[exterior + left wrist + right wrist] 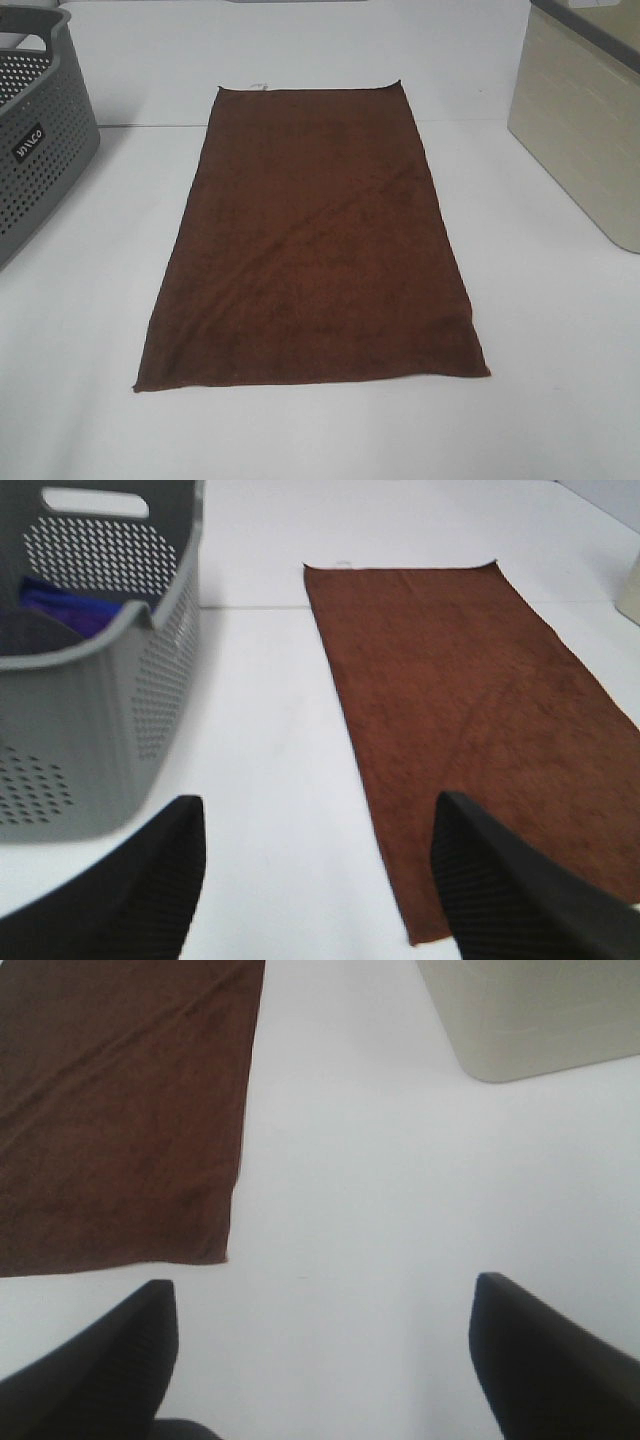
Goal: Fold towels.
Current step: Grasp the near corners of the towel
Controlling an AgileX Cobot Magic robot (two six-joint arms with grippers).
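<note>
The dark reddish-brown towel point(315, 240) lies spread flat on the white table, long side running from near to far, with a small white tag at its far left corner. It also shows in the left wrist view point(470, 710) and the right wrist view point(120, 1110). Neither gripper shows in the exterior high view. My left gripper point(318, 880) is open and empty, above bare table beside the towel's near left corner. My right gripper point(325, 1350) is open and empty, above bare table beside the towel's near right corner.
A grey perforated basket point(35, 130) stands at the far left; in the left wrist view point(90, 680) something blue lies inside it. A beige bin point(585, 120) stands at the far right and shows in the right wrist view point(530, 1015).
</note>
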